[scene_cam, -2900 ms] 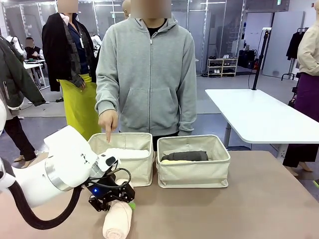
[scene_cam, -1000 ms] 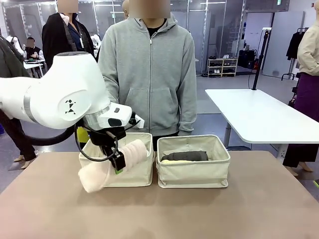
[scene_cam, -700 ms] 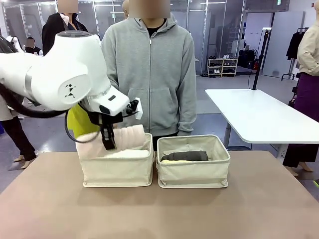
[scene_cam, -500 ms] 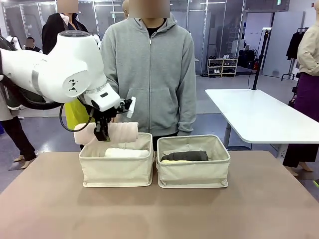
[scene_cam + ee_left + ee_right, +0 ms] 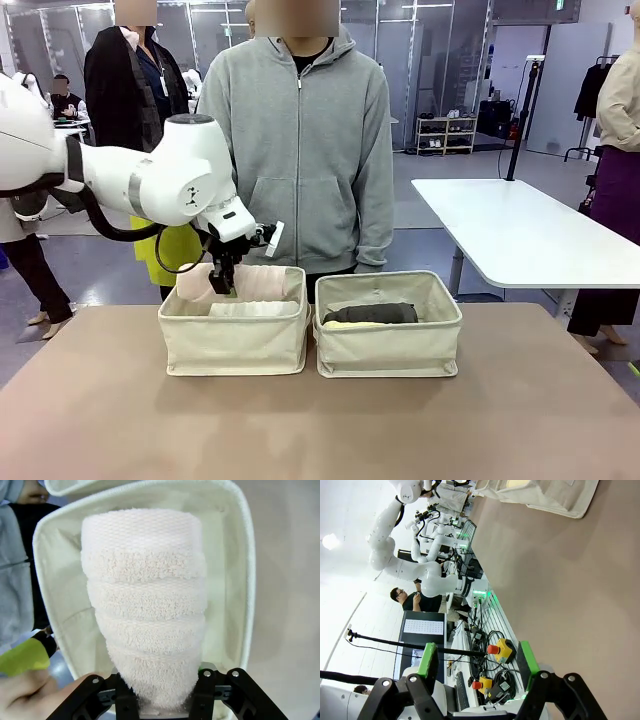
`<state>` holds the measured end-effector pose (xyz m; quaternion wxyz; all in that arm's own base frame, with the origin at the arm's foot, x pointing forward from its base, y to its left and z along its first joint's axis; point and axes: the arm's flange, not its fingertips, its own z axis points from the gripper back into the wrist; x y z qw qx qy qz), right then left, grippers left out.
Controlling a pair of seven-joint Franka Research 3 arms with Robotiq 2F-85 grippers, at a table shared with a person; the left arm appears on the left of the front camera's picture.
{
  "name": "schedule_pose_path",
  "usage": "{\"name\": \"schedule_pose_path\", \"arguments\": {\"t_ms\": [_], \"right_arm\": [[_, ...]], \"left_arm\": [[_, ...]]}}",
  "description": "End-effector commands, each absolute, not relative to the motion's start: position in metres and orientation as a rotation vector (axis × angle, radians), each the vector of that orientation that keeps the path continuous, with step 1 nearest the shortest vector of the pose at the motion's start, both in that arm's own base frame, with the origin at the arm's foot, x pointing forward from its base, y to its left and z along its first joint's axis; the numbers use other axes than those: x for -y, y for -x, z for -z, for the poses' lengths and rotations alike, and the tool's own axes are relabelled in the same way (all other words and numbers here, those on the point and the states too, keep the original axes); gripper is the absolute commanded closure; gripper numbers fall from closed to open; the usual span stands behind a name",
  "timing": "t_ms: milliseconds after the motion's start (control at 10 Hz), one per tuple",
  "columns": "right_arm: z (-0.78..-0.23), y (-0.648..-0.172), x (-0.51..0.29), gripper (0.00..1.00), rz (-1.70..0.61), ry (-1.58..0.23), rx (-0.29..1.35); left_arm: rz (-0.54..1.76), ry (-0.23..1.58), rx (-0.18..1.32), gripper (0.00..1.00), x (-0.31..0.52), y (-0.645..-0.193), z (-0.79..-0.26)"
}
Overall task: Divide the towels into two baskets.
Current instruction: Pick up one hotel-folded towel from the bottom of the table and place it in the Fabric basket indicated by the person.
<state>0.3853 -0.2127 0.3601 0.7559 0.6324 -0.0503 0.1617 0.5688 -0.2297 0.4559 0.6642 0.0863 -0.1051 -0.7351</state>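
My left gripper (image 5: 222, 282) reaches down into the left basket (image 5: 235, 345) and is shut on the cream towel (image 5: 248, 282), which lies along the basket's back wall. In the left wrist view the cream towel (image 5: 147, 605) sits pinched between my fingers (image 5: 206, 692) with the basket's walls (image 5: 245, 580) around it. A white towel (image 5: 255, 309) lies in front of it in that basket. The right basket (image 5: 388, 348) holds a dark grey towel (image 5: 372, 313) on top of a pale yellow towel (image 5: 345, 324). My right gripper (image 5: 476, 657) hangs open over bare table, far from a basket (image 5: 545, 495).
A person in a grey hoodie (image 5: 297, 150) stands right behind the baskets, and a hand (image 5: 30, 695) shows beside my left fingers. The brown table (image 5: 320, 430) has free room in front of the baskets. A white table (image 5: 520, 235) stands at the back right.
My left arm carried the cream towel from the front of the left basket up over its rim, then lowered it into the basket behind the white towel.
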Motion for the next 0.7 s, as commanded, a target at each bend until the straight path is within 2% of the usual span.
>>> {"name": "schedule_pose_path", "arguments": {"t_ms": [0, 100, 200, 300, 600], "right_arm": [[-0.361, -0.383, 0.210, 0.20, -0.364, -1.370, 0.123], [-0.361, -0.383, 0.210, 0.20, -0.364, -1.370, 0.123], [-0.361, -0.383, 0.210, 0.20, -0.364, -1.370, 0.123], [-0.361, -0.383, 0.210, 0.20, -0.364, -1.370, 0.123], [-0.361, -0.383, 0.210, 0.20, -0.364, -1.370, 0.123]], "left_arm": [[1.626, -0.179, 0.219, 0.49, 0.231, -0.582, -0.450], [1.614, -0.174, 0.203, 0.38, 0.231, -0.585, -0.446], [1.609, -0.168, 0.200, 0.13, 0.230, -0.585, -0.444], [1.604, -0.168, 0.201, 0.01, 0.229, -0.583, -0.445], [1.573, -0.186, 0.217, 0.00, 0.225, -0.570, -0.450]]}}
